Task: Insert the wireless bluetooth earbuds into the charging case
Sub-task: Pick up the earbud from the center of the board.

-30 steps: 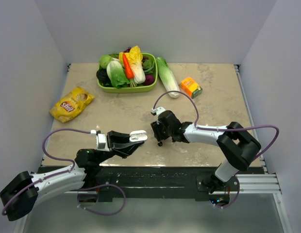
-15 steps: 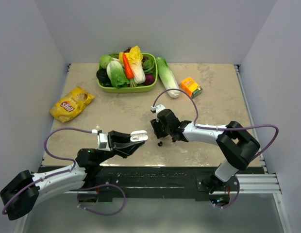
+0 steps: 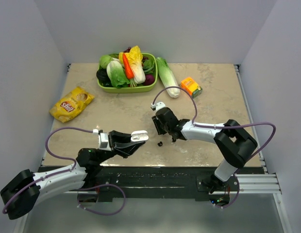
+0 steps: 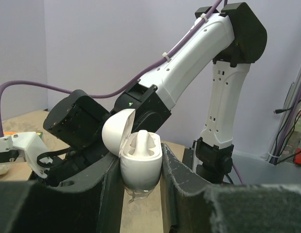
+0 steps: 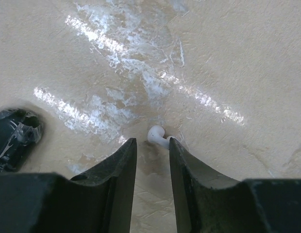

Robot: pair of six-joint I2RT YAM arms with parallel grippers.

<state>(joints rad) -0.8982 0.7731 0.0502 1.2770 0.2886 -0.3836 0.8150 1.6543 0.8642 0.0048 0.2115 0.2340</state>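
Note:
My left gripper [image 3: 139, 139] is shut on the white charging case [image 3: 140, 136], lid open, held above the table's near edge. In the left wrist view the case [image 4: 141, 167] stands upright between the fingers [image 4: 108, 194], its sockets facing up. My right gripper [image 3: 158, 129] is low over the table, jaws a little apart and empty [image 5: 151, 144]. A white earbud [image 5: 157, 135] lies on the table just beyond its tips, touching the right fingertip [image 5: 173, 145]. A small black bud [image 3: 160, 143] lies just near of the right gripper; it also shows taped at the left of the right wrist view [image 5: 14, 138].
A green basket [image 3: 154, 73] of vegetables stands at the back, a long green cabbage [image 3: 167, 77] and an orange carton [image 3: 191, 87] to its right. A yellow chips bag [image 3: 71, 103] lies at the left. The right arm [image 4: 189, 73] fills the left wrist view.
My right gripper has drawn back a little toward the far side, away from the black bud, which stays put. My left gripper with the case has stayed still.

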